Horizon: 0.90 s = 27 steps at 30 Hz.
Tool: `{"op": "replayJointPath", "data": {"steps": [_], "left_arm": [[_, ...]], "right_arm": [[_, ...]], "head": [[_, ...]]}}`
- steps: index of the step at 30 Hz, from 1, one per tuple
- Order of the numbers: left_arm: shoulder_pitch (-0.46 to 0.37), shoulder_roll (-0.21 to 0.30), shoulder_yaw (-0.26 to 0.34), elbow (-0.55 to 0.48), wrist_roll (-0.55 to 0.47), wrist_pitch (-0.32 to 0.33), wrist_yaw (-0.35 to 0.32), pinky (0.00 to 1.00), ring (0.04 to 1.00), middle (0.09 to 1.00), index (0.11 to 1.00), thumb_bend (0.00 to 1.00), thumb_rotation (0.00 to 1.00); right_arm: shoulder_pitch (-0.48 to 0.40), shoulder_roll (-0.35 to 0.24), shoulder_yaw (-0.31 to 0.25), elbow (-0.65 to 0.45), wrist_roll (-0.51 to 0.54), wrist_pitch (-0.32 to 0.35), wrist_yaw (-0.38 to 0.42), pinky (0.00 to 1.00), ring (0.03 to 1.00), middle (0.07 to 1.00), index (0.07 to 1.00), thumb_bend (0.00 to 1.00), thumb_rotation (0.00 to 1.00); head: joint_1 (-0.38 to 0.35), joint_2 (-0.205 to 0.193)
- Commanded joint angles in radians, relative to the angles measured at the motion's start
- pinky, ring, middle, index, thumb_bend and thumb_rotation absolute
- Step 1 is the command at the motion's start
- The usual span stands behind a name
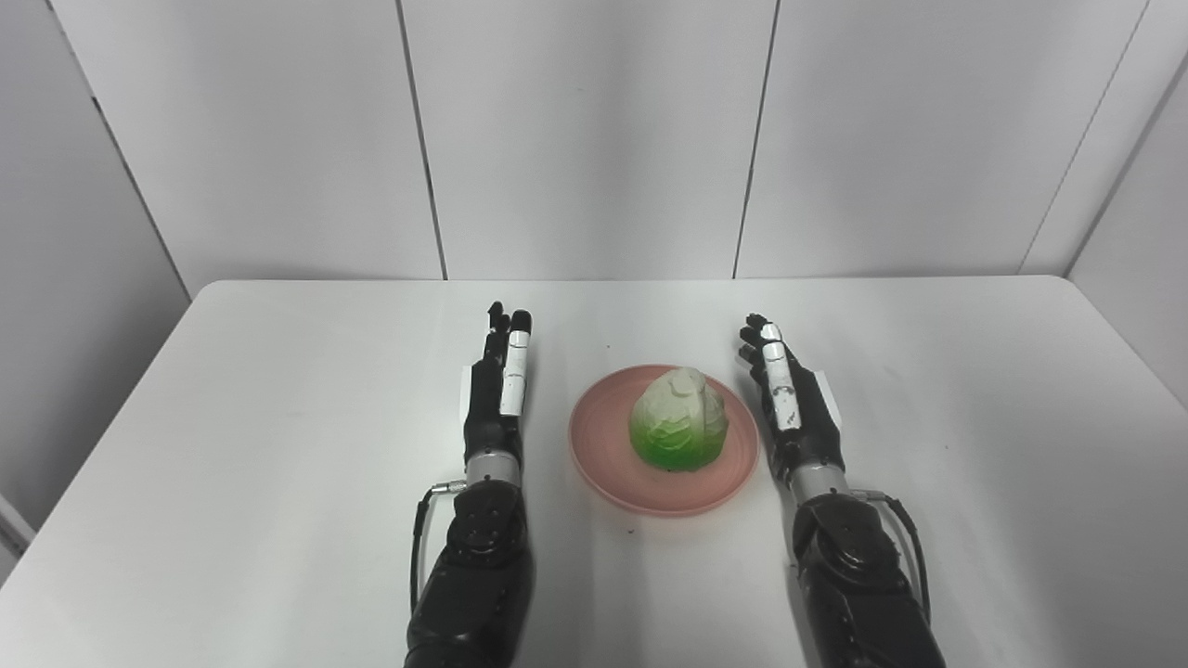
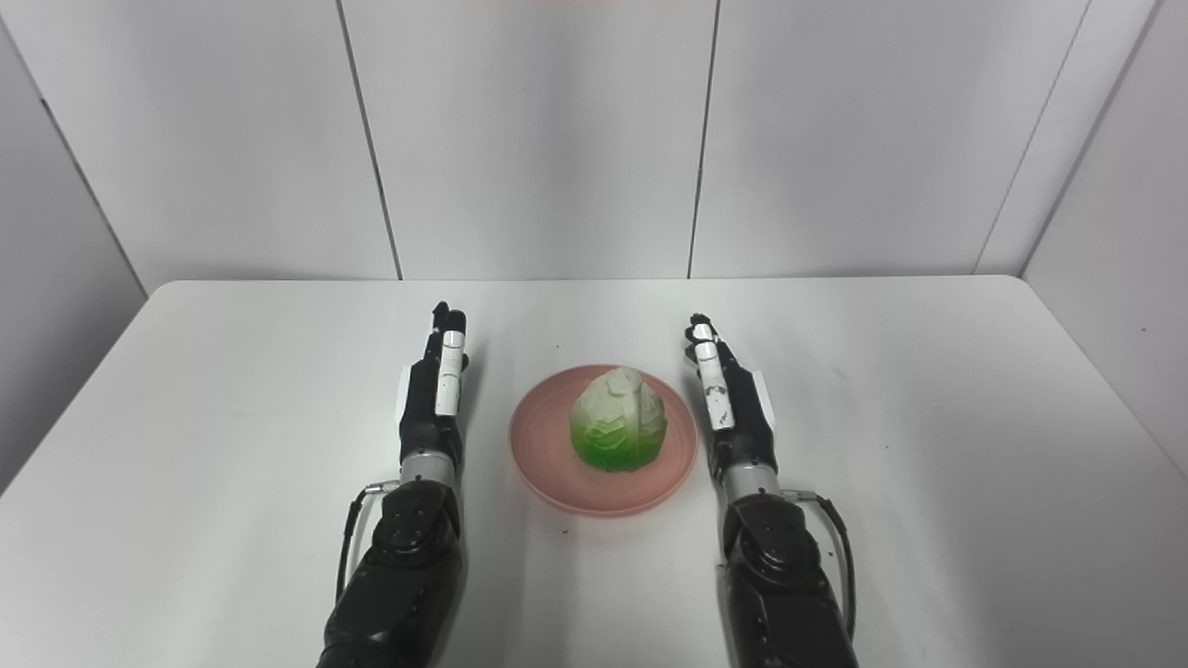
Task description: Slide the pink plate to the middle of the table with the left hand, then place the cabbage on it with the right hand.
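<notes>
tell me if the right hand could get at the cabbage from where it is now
Probably yes: the right hand is open beside the pink plate, and nothing stands between it and the cabbage sitting on that plate.

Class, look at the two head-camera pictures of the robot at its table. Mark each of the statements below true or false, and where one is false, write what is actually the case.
1. The cabbage sits on the pink plate. True.
2. The right hand is closed around the cabbage. False: it is open beside the plate, holding nothing.
3. The plate lies between the two hands. True.
4. The left hand rests on the plate's rim. False: it is on the white table, apart from the plate.
5. The cabbage is green at its base and pale at its top. True.
</notes>
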Motion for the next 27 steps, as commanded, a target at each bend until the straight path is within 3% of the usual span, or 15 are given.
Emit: {"op": "replayJointPath", "data": {"steps": [1, 27], "left_arm": [[0.005, 0.004, 0.0, -0.013, -0.007, 0.02, -0.002, 1.0, 1.0, 0.996, 1.0, 0.89, 0.97], [0.019, -0.002, -0.007, -0.08, -0.005, 0.06, -0.008, 1.0, 1.0, 0.996, 1.0, 0.9, 0.98]], "right_arm": [[-0.011, 0.006, -0.003, -0.011, 0.013, -0.024, -0.004, 1.0, 0.918, 0.906, 0.89, 0.88, 1.0], [0.003, 0.001, 0.005, -0.016, 0.011, -0.022, -0.01, 1.0, 0.914, 0.914, 0.904, 0.89, 1.0]], "head": [[0.001, -0.001], [-0.004, 0.005]]}}
